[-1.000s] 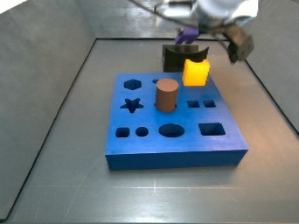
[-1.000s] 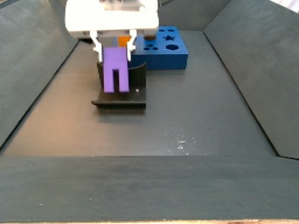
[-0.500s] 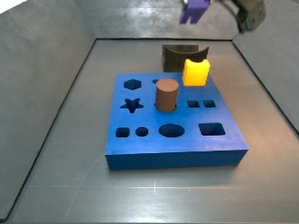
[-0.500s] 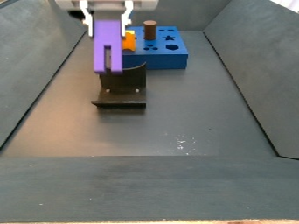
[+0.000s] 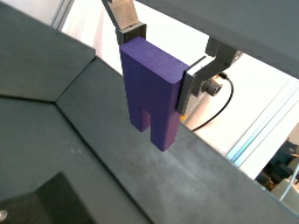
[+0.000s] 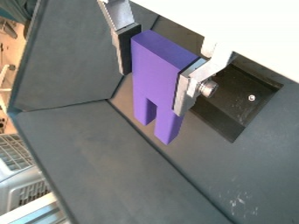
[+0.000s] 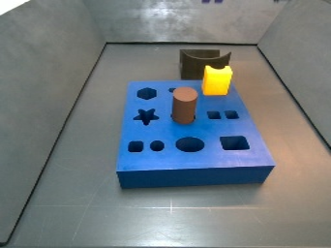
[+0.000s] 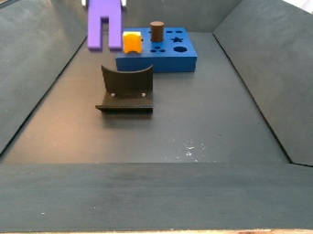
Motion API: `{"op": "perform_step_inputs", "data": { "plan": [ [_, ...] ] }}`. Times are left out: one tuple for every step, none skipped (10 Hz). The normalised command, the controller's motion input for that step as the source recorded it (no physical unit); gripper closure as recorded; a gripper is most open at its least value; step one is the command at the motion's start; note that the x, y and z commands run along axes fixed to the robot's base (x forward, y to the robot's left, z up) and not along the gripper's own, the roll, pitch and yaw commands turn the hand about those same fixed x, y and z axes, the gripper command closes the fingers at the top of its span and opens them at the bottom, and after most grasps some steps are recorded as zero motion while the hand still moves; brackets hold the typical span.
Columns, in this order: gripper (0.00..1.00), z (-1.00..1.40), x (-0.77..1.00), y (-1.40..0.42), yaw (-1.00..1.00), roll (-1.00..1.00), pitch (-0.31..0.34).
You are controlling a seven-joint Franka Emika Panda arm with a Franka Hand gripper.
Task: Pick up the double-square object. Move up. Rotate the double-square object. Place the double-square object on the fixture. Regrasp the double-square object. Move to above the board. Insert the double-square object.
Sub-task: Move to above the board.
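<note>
Wrist view, end effector (image 5: 176,66): two flat silver fingers (image 5: 126,24) are clamped on the upper end of the double-square object (image 5: 152,92), one on each side.
Wrist view, double-square object: a purple block with a slot cut into its free end, which hangs clear of the dark floor (image 5: 70,140) behind it.
Wrist view, end effector (image 6: 163,57): again closed on the double-square object (image 6: 160,86), a silver finger (image 6: 197,79) pressed against each side.
Wrist view, fixture: a dark shape (image 6: 239,101) shows past the block, too partial to name surely.
Side view, board (image 7: 195,140): blue slab on the floor, with hexagon, star, circle and square cut-outs.
Side view, pieces: a brown cylinder (image 7: 184,106) stands upright in the board; a yellow block (image 7: 216,78) stands at the board's far edge.
Side view, fixture (image 7: 196,62): dark bracket just behind the yellow block; the end effector is out of the frame here.
Side view, double-square object (image 8: 104,23): hangs upright at the top edge, well above the fixture (image 8: 126,90), touching nothing below.
Side view, end effector: cut off by the frame above the block.
Side view, board (image 8: 178,53): beyond the fixture, carrying the brown cylinder (image 8: 156,30) and the yellow block (image 8: 132,41).
</note>
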Motion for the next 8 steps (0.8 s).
{"op": "perform_step_inputs", "data": {
  "plan": [
    [1.00, 1.00, -0.02, 0.08, 0.03, -0.05, 0.102],
    [1.00, 1.00, -0.02, 0.07, 0.04, -0.05, 0.104],
    [1.00, 1.00, -0.01, 0.06, 0.05, -0.06, 0.109],
    [1.00, 0.89, 0.00, 0.04, 0.06, -0.06, 0.111],
    [1.00, 0.73, 0.01, 0.02, 0.06, -0.05, 0.119],
    [1.00, 0.51, 0.02, 0.01, 0.07, -0.05, 0.117],
    [1.00, 0.35, 0.02, 0.00, 0.08, -0.05, 0.118],
    [1.00, 0.25, 0.03, -0.01, 0.08, -0.05, 0.114]
  ]
}}
